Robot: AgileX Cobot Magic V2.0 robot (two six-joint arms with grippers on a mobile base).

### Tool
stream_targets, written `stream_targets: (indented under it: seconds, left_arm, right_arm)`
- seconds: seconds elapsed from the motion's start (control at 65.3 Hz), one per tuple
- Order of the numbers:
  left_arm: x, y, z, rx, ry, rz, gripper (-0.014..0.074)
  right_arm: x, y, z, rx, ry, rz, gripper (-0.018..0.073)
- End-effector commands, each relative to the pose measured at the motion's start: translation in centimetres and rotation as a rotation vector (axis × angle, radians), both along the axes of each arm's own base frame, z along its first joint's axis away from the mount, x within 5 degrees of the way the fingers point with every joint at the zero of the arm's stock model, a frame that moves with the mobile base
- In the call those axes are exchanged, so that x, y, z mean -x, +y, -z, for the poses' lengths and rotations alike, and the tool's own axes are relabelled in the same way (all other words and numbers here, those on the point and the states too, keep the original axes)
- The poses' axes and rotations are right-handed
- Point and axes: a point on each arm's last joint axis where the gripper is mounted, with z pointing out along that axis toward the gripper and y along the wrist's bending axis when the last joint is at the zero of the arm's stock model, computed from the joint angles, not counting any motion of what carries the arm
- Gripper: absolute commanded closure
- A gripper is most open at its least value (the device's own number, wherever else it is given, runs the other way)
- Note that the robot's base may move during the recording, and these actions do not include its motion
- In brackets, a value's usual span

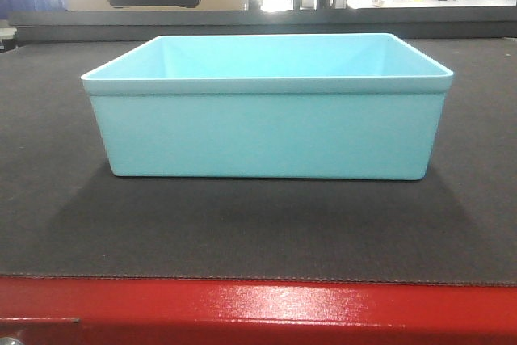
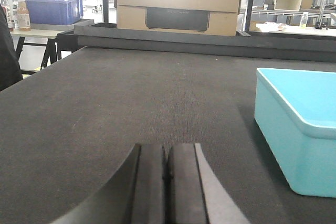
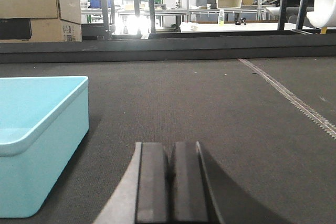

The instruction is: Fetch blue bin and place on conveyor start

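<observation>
The pale turquoise blue bin (image 1: 266, 107) stands upright and empty on the dark grey woven conveyor belt (image 1: 258, 224), just behind its glossy red front edge (image 1: 258, 309). The bin also shows at the right of the left wrist view (image 2: 296, 124) and at the left of the right wrist view (image 3: 37, 135). My left gripper (image 2: 167, 153) is shut and empty, low over the belt to the left of the bin. My right gripper (image 3: 170, 153) is shut and empty, low over the belt to the right of the bin. Neither gripper touches the bin.
A raised dark rail (image 2: 199, 43) borders the belt's far side. Behind it sit a cardboard box (image 2: 178, 1), a dark royal-blue bin on a table (image 2: 50, 9), and shelving and tables. A seam strip (image 3: 291, 98) crosses the belt at right.
</observation>
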Motion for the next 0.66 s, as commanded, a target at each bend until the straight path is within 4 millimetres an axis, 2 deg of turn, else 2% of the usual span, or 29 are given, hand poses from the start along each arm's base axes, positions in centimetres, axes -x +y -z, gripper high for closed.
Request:
stream_targets:
  seconds: [0.0, 0.643]
  left_arm:
    - [0.07, -0.02, -0.31, 0.003, -0.029, 0.003, 0.0707]
    - [0.07, -0.02, -0.31, 0.003, -0.029, 0.003, 0.0707]
  right_arm:
    - [0.08, -0.02, -0.24, 0.006, -0.029, 0.006, 0.0721]
    - [0.08, -0.02, -0.24, 0.006, -0.029, 0.006, 0.0721]
